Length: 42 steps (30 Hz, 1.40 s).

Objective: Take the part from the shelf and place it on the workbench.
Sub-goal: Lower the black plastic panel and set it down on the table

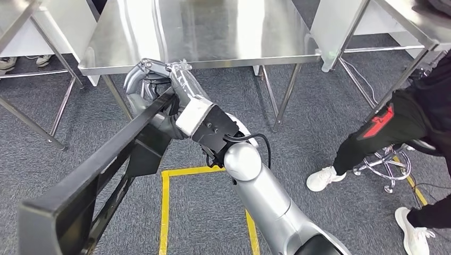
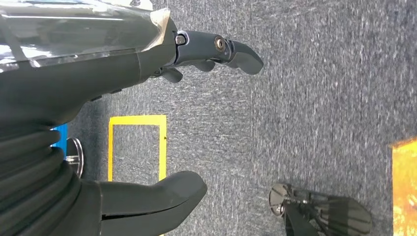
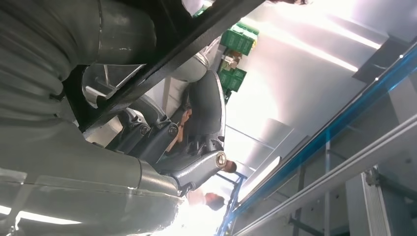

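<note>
Long black metal frame part is gripped by the right hand just short of the steel workbench's edge; left hand hangs released above grey carpet.

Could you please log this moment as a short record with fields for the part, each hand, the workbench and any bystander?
part: long black frame piece, held in the air, not yet on the bench
right hand: grips the part near its far end
left hand: holds nothing, fingers apart, over grey carpet
workbench: steel top, just ahead
bystander: person standing at right
</note>
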### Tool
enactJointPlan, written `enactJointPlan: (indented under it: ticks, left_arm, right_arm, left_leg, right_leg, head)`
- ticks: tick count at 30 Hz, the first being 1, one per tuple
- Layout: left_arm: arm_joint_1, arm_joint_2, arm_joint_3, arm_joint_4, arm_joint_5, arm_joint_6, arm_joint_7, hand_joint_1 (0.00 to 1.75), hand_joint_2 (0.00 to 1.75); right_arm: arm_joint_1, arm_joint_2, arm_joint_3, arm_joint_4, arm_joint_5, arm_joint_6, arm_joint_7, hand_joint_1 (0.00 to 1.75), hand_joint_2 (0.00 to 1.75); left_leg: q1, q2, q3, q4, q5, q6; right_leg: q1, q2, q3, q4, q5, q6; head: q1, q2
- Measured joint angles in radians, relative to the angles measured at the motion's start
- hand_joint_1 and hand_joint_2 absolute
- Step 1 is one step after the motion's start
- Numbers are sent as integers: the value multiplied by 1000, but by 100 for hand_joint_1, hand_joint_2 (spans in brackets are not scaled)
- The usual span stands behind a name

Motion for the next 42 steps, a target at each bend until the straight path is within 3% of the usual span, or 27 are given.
enactJointPlan:
  ticks: [2, 4, 5, 6, 7, 9, 11, 13, 15, 16, 18, 20, 21, 22, 23, 25, 26, 27, 29, 31, 33, 35, 37, 38, 39, 41, 42]
  left_arm:
    - [0, 0, -1, 0, -1, 2, 0, 0, 175]
    - [0, 0, -2, 0, -1, 2, 0, 0, 175]
    - [1, 0, -2, 0, -2, 2, 1, 0, 175]
    - [1, -1, -2, 0, -2, 2, 2, 0, 175]
    - [2, -1, -2, 0, -2, 2, 2, 0, 175]
    - [2, -1, -4, 0, -3, 3, 4, 0, 175]
    - [2, -2, -6, 0, -4, 3, 5, 0, 175]
    - [2, -3, -8, 0, -4, 4, 6, 0, 175]
    - [2, -2, -8, 0, -5, 4, 6, 0, 175]
    - [1, -2, -8, 0, -6, 4, 6, 0, 175]
    - [0, -2, -9, 0, -8, 4, 6, 0, 175]
    - [2, -2, -10, 0, -10, 4, 7, 0, 175]
    - [4, -1, -10, 0, -10, 4, 8, 0, 175]
    - [5, -1, -10, 0, -10, 4, 8, 0, 175]
    - [6, 0, -10, 0, -10, 4, 9, 0, 175]
    - [8, 2, -10, 0, -10, 4, 10, 0, 175]
    - [8, 2, -10, 0, -10, 4, 10, 0, 175]
    - [9, 2, -10, 0, -10, 4, 11, 0, 175]
    - [7, 1, -11, 0, -10, 5, 12, 0, 175]
    - [7, 1, -11, 0, -10, 5, 12, 0, 175]
    - [7, 2, -11, 0, -10, 6, 12, 0, 175]
    - [8, 2, -11, 0, -9, 6, 12, 0, 175]
    - [10, 2, -11, 0, -9, 6, 12, 0, 175]
    - [10, 2, -11, 0, -8, 6, 12, 0, 175]
    - [11, 2, -11, 0, -8, 6, 12, 0, 175]
    - [11, 1, -11, 0, -5, 6, 12, 0, 175]
    - [11, 0, -10, 0, -4, 6, 12, 0, 175]
  right_arm:
    - [-2, -1, -1, 0, 0, 0, -1, 175, 175]
    - [1, -6, -2, 0, 0, 0, -1, 175, 175]
    - [5, -9, -2, 0, 1, 0, -1, 175, 175]
    - [7, -11, -2, 0, 1, 0, -1, 175, 175]
    - [9, -12, -2, 0, 1, 0, -1, 175, 175]
    - [9, -14, -2, 0, 2, 0, -1, 175, 175]
    - [8, -15, -3, 0, 2, 0, -1, 175, 175]
    - [8, -15, -3, 0, 2, 0, -1, 175, 175]
    - [8, -13, -4, -1, 3, -1, -2, 175, 175]
    - [7, -11, -4, -1, 3, -1, -2, 175, 175]
    - [6, -8, -3, -2, 3, -1, -3, 175, 175]
    - [9, -7, -3, -1, 3, -2, -3, 175, 175]
    - [11, -7, -3, -1, 3, -2, -3, 175, 175]
    - [11, -7, -3, -1, 3, -1, -3, 175, 175]
    - [11, -6, -3, -1, 3, -1, -3, 175, 175]
    - [11, -5, -2, -1, 3, -1, -3, 175, 175]
    - [10, -4, -2, 0, 4, -1, -3, 175, 175]
    - [9, -3, -2, 0, 4, -1, -3, 175, 175]
    - [8, 0, -2, -1, 4, -1, -4, 175, 175]
    - [6, 2, -1, -2, 4, -1, -6, 175, 175]
    - [6, -1, -1, -1, 3, -1, -6, 175, 175]
    - [10, -6, -2, 0, 3, -1, -7, 175, 175]
    - [14, -9, -2, 0, 4, -1, -6, 175, 175]
    - [14, -11, -2, 0, 4, -1, -6, 175, 175]
    - [14, -12, -2, 1, 4, -1, -6, 175, 175]
    - [15, -15, -2, 2, 4, -1, -6, 175, 175]
    - [14, -14, -2, 2, 4, -1, -6, 175, 175]
  left_leg:
    - [2, -2, 16, -6, -4, 11]
    - [1, -4, 21, -6, -11, 18]
    - [0, -5, 24, -6, -15, 18]
    - [0, -7, 28, -6, -20, 18]
    - [0, -9, 35, -6, -25, 16]
    - [0, -13, 50, -5, -38, 11]
    - [-3, -16, 58, -6, -51, 0]
    - [-4, -17, 62, 1, -56, -11]
    - [-1, -14, 57, 30, -59, -20]
    - [0, -12, 42, 63, -64, -23]
    - [4, -8, -26, 176, -89, -34]
    - [7, -5, -106, 271, -127, -43]
    - [8, -4, -130, 279, -133, -45]
    - [8, -4, -137, 253, -118, -44]
    - [9, -2, -129, 198, -82, -41]
    - [6, 3, -97, 73, 17, -32]
    - [3, 6, -84, 36, 48, -27]
    - [-1, 6, -78, 19, 62, -21]
    - [-6, 6, -63, 12, 52, -5]
    - [-4, 4, -39, -3, 46, 9]
    - [-3, 0, -15, -13, 33, 19]
    - [-4, -4, 10, -16, 12, 23]
    - [-5, -10, 44, -17, -16, 22]
    - [-5, -13, 63, -17, -30, 21]
    - [-6, -15, 78, -18, -45, 19]
    - [-9, -18, 109, -17, -77, 12]
    - [-9, -18, 121, -20, -90, 7]
  right_leg:
    - [-2, 0, -45, 82, -33, -1]
    - [-1, 1, -128, 212, -73, -2]
    - [-1, 1, -162, 254, -82, 1]
    - [-2, 1, -179, 261, -74, 7]
    - [-2, 0, -174, 226, -50, 15]
    - [-1, 1, -126, 86, 26, 25]
    - [4, 1, -89, -11, 59, 7]
    - [8, 2, -76, -28, 55, -20]
    - [2, 3, -53, -34, 57, -34]
    - [-1, 3, -38, -35, 52, -41]
    - [-3, 2, -18, -37, 38, -51]
    - [-2, 4, 0, -37, 20, -52]
    - [-2, 5, 12, -37, 9, -52]
    - [-2, 6, 27, -37, -2, -50]
    - [-2, 7, 43, -37, -15, -47]
    - [-1, 8, 72, -39, -40, -40]
    - [1, 9, 80, -42, -50, -34]
    - [3, 9, 88, -44, -56, -26]
    - [5, 9, 93, -42, -53, -6]
    - [4, 7, 58, 22, -35, 8]
    - [3, 7, -32, 152, -37, 6]
    - [3, 7, -128, 248, -92, -4]
    - [3, 7, -177, 239, -142, -5]
    - [3, 7, -181, 197, -134, 1]
    - [3, 6, -176, 137, -92, 11]
    - [7, 3, -160, 19, 27, 25]
    - [10, 2, -149, -16, 71, 22]
  head:
    - [1, 0]
    - [2, 0]
    - [2, 0]
    - [2, 0]
    - [2, 0]
    - [2, 0]
    - [2, 0]
    - [1, 0]
    - [1, 0]
    - [0, 0]
    - [-2, 0]
    - [-3, 0]
    - [-3, 0]
    - [-3, 0]
    - [-3, 0]
    - [-3, 0]
    - [-3, 0]
    - [-3, 0]
    - [-3, 0]
    - [-2, 0]
    - [0, 0]
    - [0, 0]
    - [0, 0]
    - [0, 0]
    - [0, 0]
    - [0, 0]
    - [-1, 0]
